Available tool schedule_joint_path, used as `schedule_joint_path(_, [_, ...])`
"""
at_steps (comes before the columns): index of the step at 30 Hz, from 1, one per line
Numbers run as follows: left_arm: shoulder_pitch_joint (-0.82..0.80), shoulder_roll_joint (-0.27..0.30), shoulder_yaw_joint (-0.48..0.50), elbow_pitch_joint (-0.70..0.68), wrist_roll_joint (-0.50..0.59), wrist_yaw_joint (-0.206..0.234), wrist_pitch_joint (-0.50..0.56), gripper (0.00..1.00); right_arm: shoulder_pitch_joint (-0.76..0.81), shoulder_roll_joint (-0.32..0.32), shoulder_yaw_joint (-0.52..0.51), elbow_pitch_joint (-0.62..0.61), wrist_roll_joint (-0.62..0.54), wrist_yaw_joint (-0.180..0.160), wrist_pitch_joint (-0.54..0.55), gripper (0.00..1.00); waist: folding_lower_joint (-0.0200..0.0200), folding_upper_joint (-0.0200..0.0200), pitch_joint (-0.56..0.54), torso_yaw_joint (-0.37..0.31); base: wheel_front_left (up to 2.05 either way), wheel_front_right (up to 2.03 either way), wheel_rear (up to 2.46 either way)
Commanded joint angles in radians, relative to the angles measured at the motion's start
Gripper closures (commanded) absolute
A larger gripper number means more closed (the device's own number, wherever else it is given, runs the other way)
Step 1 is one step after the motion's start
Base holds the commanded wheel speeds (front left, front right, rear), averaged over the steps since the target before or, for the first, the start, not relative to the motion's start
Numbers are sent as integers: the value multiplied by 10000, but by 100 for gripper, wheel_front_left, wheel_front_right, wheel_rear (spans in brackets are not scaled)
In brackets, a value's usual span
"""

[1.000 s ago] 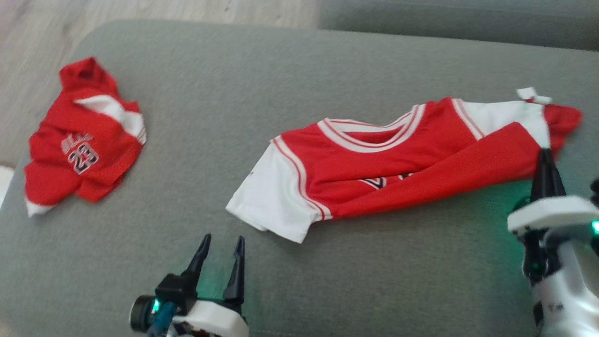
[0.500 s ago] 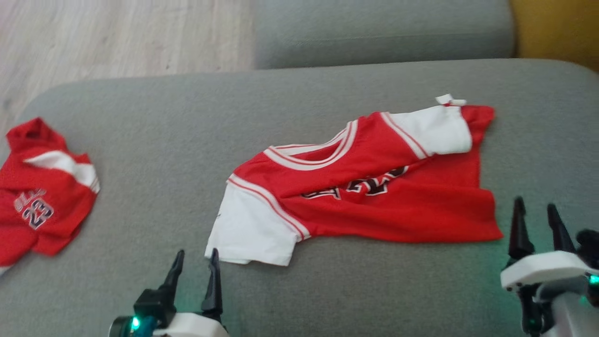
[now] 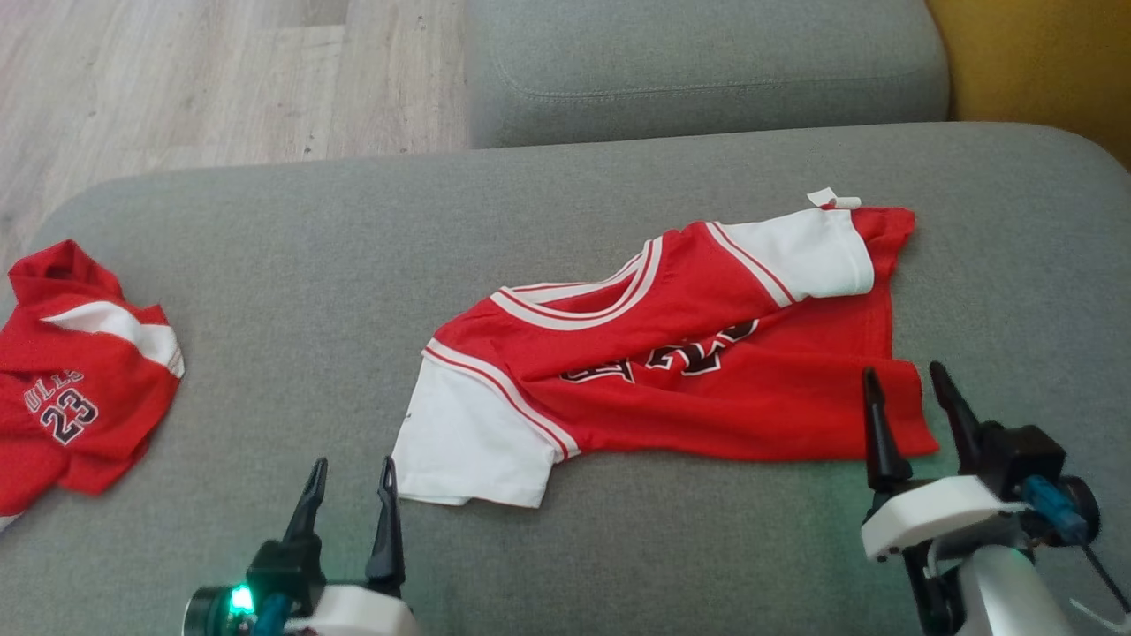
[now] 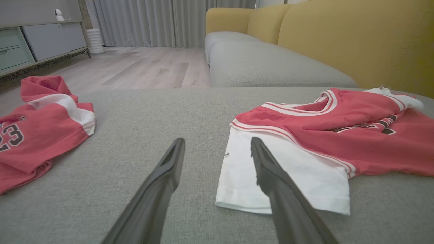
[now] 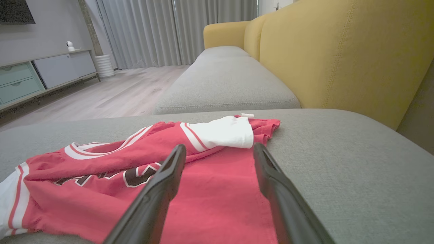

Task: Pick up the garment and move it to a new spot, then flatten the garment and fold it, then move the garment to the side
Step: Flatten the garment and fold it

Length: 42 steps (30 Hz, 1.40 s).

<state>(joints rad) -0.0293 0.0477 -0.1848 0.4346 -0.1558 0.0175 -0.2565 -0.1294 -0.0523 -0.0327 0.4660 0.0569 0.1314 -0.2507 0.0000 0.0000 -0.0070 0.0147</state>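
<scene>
On the grey sofa cushion (image 3: 618,574) the garment (image 3: 707,397) lies rumpled at centre, one sleeve doubled over its chest. A second red shirt (image 3: 79,389) sits well to the left. My left end effector (image 3: 352,464) and right end effector (image 3: 903,371) both stand open and empty. I reckon tugging only the hem could press that fold in

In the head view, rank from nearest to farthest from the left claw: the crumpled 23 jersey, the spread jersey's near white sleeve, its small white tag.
1. The near white sleeve, just right of the left claw.
2. The crumpled 23 jersey, off to the left.
3. The small white tag, far off to the right.
</scene>
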Motion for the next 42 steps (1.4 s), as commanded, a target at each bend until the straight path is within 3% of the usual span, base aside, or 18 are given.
schedule_joint_path(1, [-78,26,375,-309,77,-4,-53,0,-196,6,293,-208,-19,-7,-110,0,0,0,-17,31,0,0,0])
schedule_joint_path(13, [-483,26,56,222,-258,-447,-53,0,-185,18,433,131,546,-7,-110,0,0,0,223,-261,0,0,0])
schedule_joint_path(20, [-1275,26,360,1568,-221,-325,-53,0,-299,19,302,140,428,-7,-111,0,0,0,766,-810,0,0,0])
schedule_joint_path(26, [-1851,44,858,3161,-74,79,-53,0,-481,19,125,29,270,-7,-111,0,0,0,1168,-1201,0,0,0])
schedule_joint_path(29, [-2013,39,761,4028,-73,-159,-53,0,-489,20,9,28,250,-7,-111,0,0,0,1227,-1326,0,0,0])
schedule_joint_path(30, [-2041,37,709,4293,-133,-306,-53,6,-480,20,-41,34,262,-7,-111,0,0,0,1233,-1347,0,0,0])
schedule_joint_path(32, [-2103,32,551,4756,-293,-570,-53,61,-453,20,-140,46,278,-7,-111,0,0,0,1219,-1364,0,0,0])
schedule_joint_path(33, [-2103,32,551,4756,-293,-570,-53,61,-453,20,-140,46,278,-7,-111,0,0,0,1219,-1364,0,0,0])
schedule_joint_path(34, [-2124,31,413,4938,-454,-713,-53,96,-438,20,-189,61,302,-7,-111,0,0,0,1214,-1358,0,0,0])
schedule_joint_path(35, [-2154,30,238,5070,-592,-810,-53,100,-426,20,-235,75,324,-7,-111,0,0,0,1205,-1339,0,0,0])
schedule_joint_path(39, [-2272,28,-508,5303,-1212,-1012,-53,100,-386,20,-418,137,428,-7,-111,0,0,0,1181,-1155,0,0,0])
schedule_joint_path(42, [-2385,28,-466,4604,-1441,-546,-53,100,-372,20,-460,242,545,-7,-111,0,0,0,1147,-961,0,0,0])
